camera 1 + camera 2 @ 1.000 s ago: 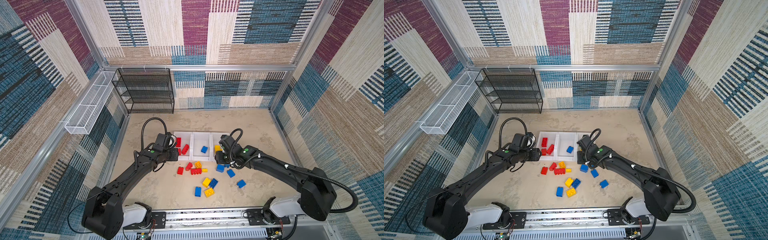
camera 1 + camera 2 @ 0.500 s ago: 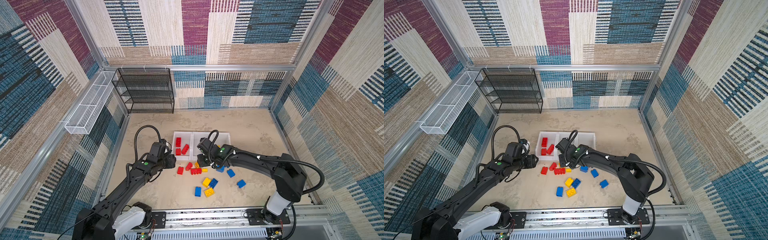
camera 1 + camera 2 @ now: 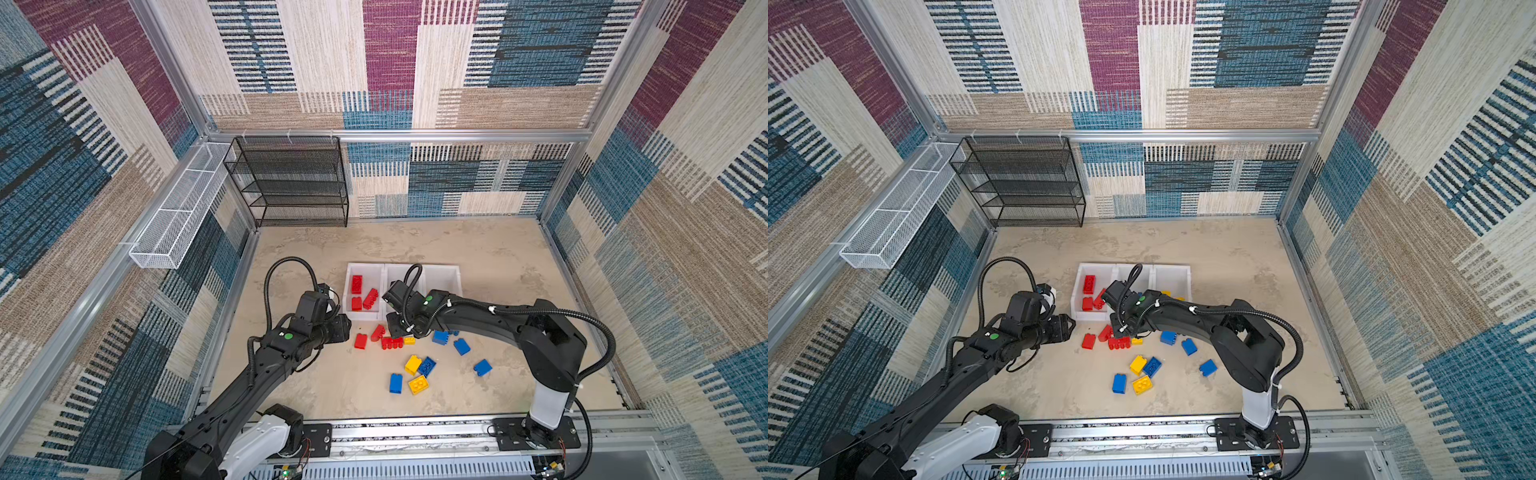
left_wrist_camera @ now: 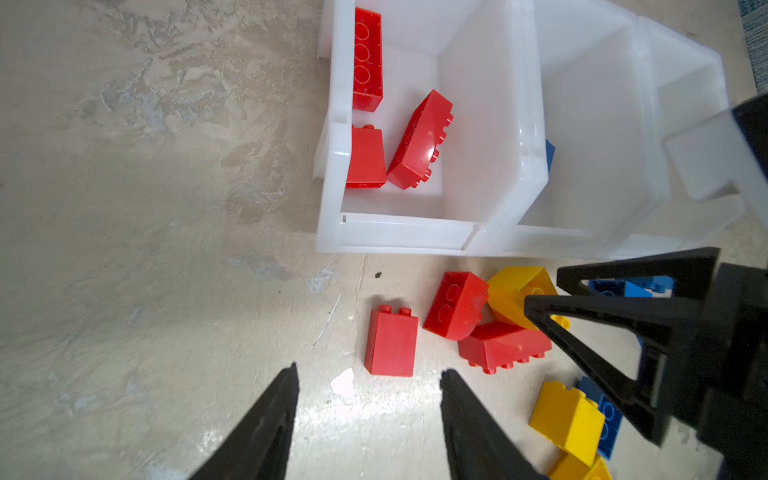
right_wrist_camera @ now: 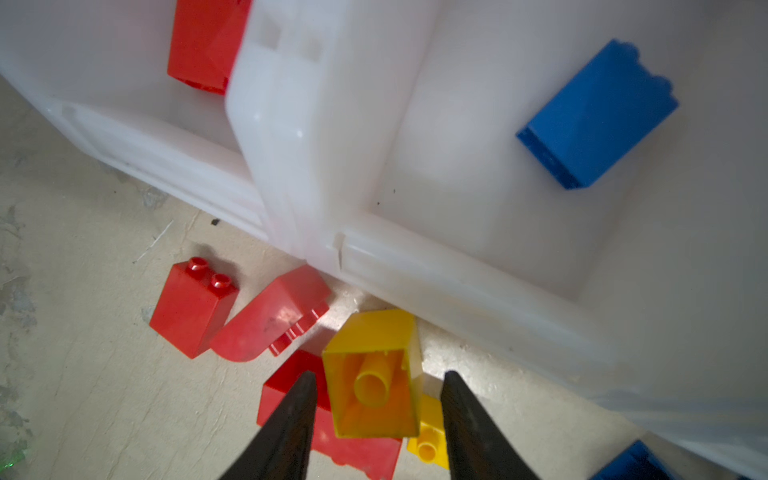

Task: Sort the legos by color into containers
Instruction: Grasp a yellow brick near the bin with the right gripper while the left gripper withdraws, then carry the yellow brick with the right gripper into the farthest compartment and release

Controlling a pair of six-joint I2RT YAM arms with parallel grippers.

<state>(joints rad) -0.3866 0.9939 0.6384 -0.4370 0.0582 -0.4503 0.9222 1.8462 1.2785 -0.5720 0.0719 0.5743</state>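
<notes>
Your right gripper (image 5: 378,374) sits just in front of the containers (image 4: 490,124), jaws straddling a tilted yellow lego (image 5: 370,345); can't tell if they pinch it. Your left gripper (image 4: 368,370) hovers near the containers' red-filled end, jaws apart, empty. Other legos (image 3: 426,366) lie loose on the counter (image 3: 332,257) in front of the containers; red legos (image 4: 419,141) already inside.

Bench (image 3: 478,257): mottled beige top. Black mesh rack (image 3: 291,183) stands in the back-left corner. Row of three white bins (image 3: 455,282) sits mid-bench. Loose just in front of them: three red bricks (image 3: 360,341) bunched with a small yellow brick (image 3: 409,340), and four blue bricks (image 3: 461,346) spread out to their right. Nearer the front edge: two yellow bricks (image 3: 412,364) and two blue bricks (image 3: 395,382), clustered.
</notes>
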